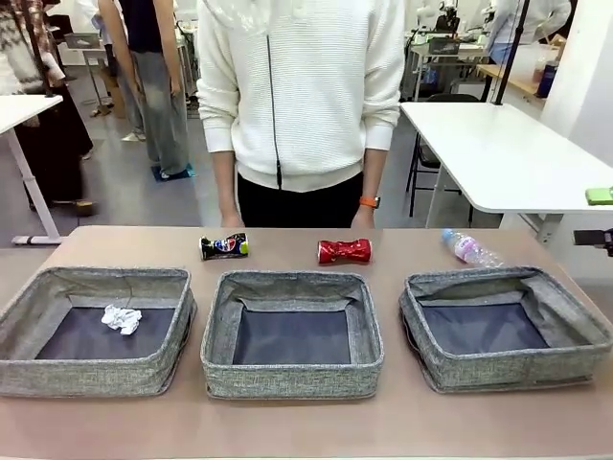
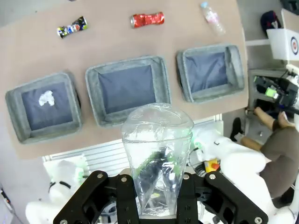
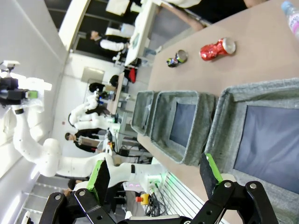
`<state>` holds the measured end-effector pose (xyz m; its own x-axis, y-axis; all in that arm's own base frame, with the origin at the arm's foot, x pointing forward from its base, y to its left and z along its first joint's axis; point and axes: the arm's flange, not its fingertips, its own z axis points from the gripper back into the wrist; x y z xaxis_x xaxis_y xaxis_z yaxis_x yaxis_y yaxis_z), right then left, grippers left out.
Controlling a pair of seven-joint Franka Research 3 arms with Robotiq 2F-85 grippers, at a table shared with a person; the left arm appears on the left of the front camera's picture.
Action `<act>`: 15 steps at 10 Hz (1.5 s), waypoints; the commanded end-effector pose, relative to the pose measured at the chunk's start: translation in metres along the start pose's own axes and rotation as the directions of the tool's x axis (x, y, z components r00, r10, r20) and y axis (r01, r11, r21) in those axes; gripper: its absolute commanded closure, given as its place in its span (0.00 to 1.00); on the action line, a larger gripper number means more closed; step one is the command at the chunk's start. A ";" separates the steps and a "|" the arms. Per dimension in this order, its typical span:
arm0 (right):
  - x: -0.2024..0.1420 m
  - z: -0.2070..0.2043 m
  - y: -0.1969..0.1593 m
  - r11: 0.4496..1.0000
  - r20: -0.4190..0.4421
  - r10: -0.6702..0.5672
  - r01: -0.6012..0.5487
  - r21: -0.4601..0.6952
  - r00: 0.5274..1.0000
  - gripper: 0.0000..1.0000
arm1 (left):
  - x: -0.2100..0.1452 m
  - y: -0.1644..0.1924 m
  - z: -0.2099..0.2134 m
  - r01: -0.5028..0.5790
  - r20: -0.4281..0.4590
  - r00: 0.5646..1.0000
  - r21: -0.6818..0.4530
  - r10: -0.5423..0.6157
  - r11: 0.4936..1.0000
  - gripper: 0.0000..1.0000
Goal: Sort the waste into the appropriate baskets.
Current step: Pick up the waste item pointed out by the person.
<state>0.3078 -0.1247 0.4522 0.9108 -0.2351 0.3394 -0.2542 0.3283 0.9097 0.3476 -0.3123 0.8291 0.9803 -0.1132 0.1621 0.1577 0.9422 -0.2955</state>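
As its wrist view reveals, the left gripper clamps clear plastic.

Three bins sit in a row with only narrow gaps between them, tops open to a reach from above. Behind them a strip of table holds a blue can, a red can and a bottle, well apart. A person stands right against the far edge behind the cans.
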 end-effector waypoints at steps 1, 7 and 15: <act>0.000 0.001 0.003 1.000 -0.003 -0.015 0.015 0.003 1.000 0.00 | -0.019 -0.008 -0.013 0.069 0.024 0.997 0.105 -0.072 0.992 0.92; 0.000 0.001 0.003 1.000 -0.003 -0.015 0.015 0.003 1.000 0.00 | -0.052 -0.010 -0.052 0.289 0.049 0.947 0.306 -0.319 0.907 0.92; 0.000 0.001 0.003 1.000 -0.003 -0.015 0.015 0.003 1.000 0.00 | -0.052 -0.032 -0.063 0.287 0.054 0.943 0.369 -0.329 0.884 0.92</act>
<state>0.3078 -0.1248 0.4521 0.9108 -0.2354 0.3392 -0.2540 0.3282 0.9098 0.3062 -0.3489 0.7768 0.8730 -0.4015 0.2768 0.3928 0.9153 0.0890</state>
